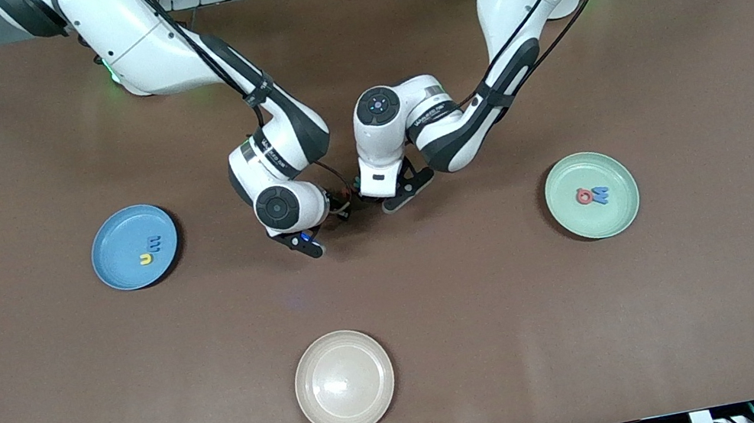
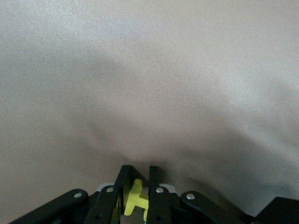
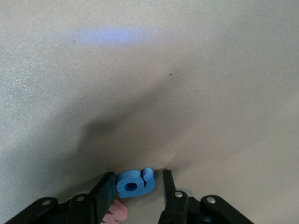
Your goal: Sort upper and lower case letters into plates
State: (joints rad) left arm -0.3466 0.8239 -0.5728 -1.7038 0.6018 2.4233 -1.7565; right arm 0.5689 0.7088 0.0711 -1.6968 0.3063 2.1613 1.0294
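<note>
My left gripper (image 2: 138, 173) is part open around a small yellow letter (image 2: 134, 198), low over the middle of the brown table (image 1: 393, 302); in the front view it (image 1: 400, 200) hangs beside the right one. My right gripper (image 3: 138, 175) is open at the table surface, its jaws on either side of a blue letter (image 3: 134, 183). One finger touches that letter and the other finger (image 3: 167, 184) stands a little off it. A pink letter (image 3: 117, 212) lies close by. The blue plate (image 1: 121, 276) holds a yellow letter (image 1: 146, 259) and a blue letter (image 1: 154, 243). The mint green plate (image 1: 600, 222) holds a red letter (image 1: 584, 195) and a blue letter (image 1: 601, 195).
A cream-beige plate (image 1: 344, 381) with nothing in it sits nearest the front camera, at the middle of the table. The blue plate lies toward the right arm's end and the green plate toward the left arm's end. Both arms crowd the table's centre.
</note>
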